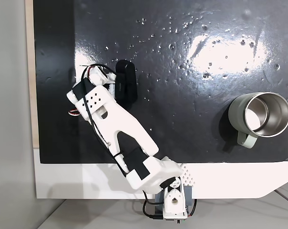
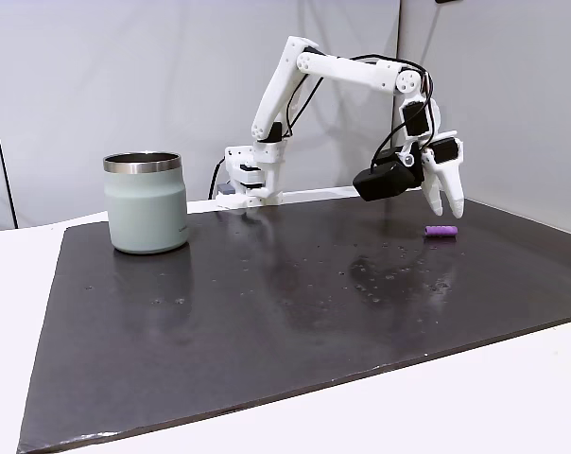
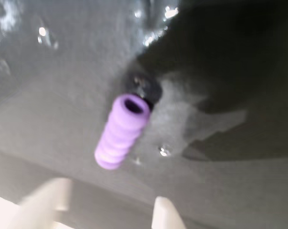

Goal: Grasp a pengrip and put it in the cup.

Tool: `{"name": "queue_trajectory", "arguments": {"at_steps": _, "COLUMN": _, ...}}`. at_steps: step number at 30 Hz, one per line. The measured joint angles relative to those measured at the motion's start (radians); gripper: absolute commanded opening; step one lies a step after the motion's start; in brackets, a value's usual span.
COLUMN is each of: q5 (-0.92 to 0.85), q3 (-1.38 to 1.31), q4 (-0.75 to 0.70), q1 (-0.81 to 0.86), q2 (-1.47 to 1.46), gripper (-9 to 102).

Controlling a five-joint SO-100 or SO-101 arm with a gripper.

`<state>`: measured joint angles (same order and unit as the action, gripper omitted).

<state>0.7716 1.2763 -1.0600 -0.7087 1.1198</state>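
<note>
— How far along?

— Barely begun, judging by the side fixed view. At the far left, the cup [image 2: 146, 213], upright on the dark mat [image 2: 267, 322]. Well apart from it, at the far right, the gripper [image 2: 444, 210], hanging fingers-down just above the pengrip [image 2: 441, 231]. No grasp yet.

— Sure about that?

— Fairly sure. In the wrist view, the pengrip [image 3: 121, 133] lying flat on the mat, its open end turned away towards the top of the frame, untouched. Below it, two pale fingertips [image 3: 165, 212] spread wide, nothing between them. Gripper [image 3: 103, 210] parted, then, and empty.

— So what remains?

— Nearly everything, by that reading: lowering around the purple tube, closing on it, lifting, carrying it all the way across the mat to the left of the side view, and releasing over the rim.

— And from above?

— In the top-down fixed view, the arm reaching towards the left part of the mat [image 1: 182, 95], its wrist covering the spot underneath. Cannot make out the pengrip there. Over at the right, the cup [image 1: 235, 117] with its handle [image 1: 246, 139] pointing towards the near edge.

— Anything in the cup?

— Apparently not. Shiny steel walls and bright reflections inside, no purple anywhere. Part of the bottom hidden by the rim's angle, though, so only as far as visible. No other container on the mat.
</note>
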Motion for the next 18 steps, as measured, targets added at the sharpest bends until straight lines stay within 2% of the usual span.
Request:
{"name": "queue_trajectory", "arguments": {"at_steps": 8, "q5": 0.02, "q3": -0.034, "q4": 0.0, "q1": 0.026, "q2": -0.041, "gripper": 33}}
{"name": "queue_trajectory", "arguments": {"at_steps": 18, "q5": 0.038, "q3": -0.118, "q4": -0.048, "q1": 0.035, "q2": -0.156, "gripper": 24}}
